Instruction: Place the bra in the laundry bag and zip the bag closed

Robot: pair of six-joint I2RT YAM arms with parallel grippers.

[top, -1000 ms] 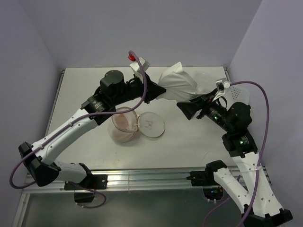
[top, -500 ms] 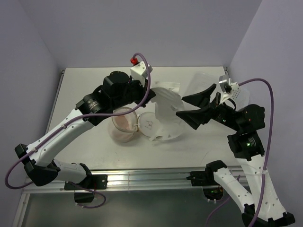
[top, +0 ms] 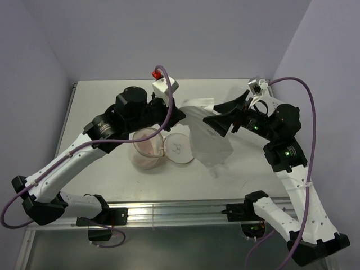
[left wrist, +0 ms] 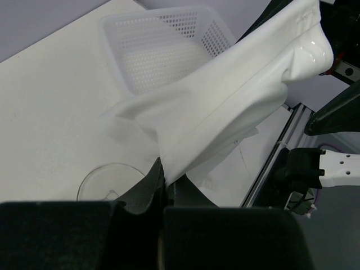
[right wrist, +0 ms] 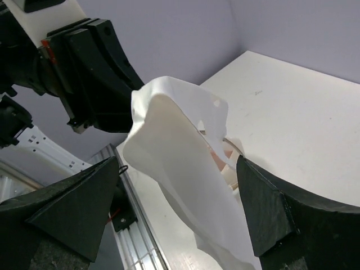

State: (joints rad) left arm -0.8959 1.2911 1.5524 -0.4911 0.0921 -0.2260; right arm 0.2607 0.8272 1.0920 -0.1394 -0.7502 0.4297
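Note:
The white bra (top: pixel 207 138) hangs from my left gripper (top: pixel 181 116), which is shut on its upper edge above the table. In the left wrist view the fingers (left wrist: pixel 147 183) pinch the bra (left wrist: pixel 225 107). My right gripper (top: pixel 217 118) is open beside the hanging bra; in its own view the bra (right wrist: pixel 180 163) hangs between the spread jaws of the gripper (right wrist: pixel 180 211). The laundry bag (top: pixel 147 148), translucent and pinkish, lies open on the table with its round lid (top: pixel 180 148) flat beside it, just left of the bra's lower end.
A white perforated plastic bin (left wrist: pixel 163 48) stands at the back right of the table, behind the bra. The table's front rail (top: pixel 180 212) runs along the near edge. The left arm's wrist (right wrist: pixel 90 67) is close to the right gripper.
The right gripper is still open. The bra, first stretched out toward the right gripper, now hangs down from the left gripper alone. The right gripper has risen beside it.

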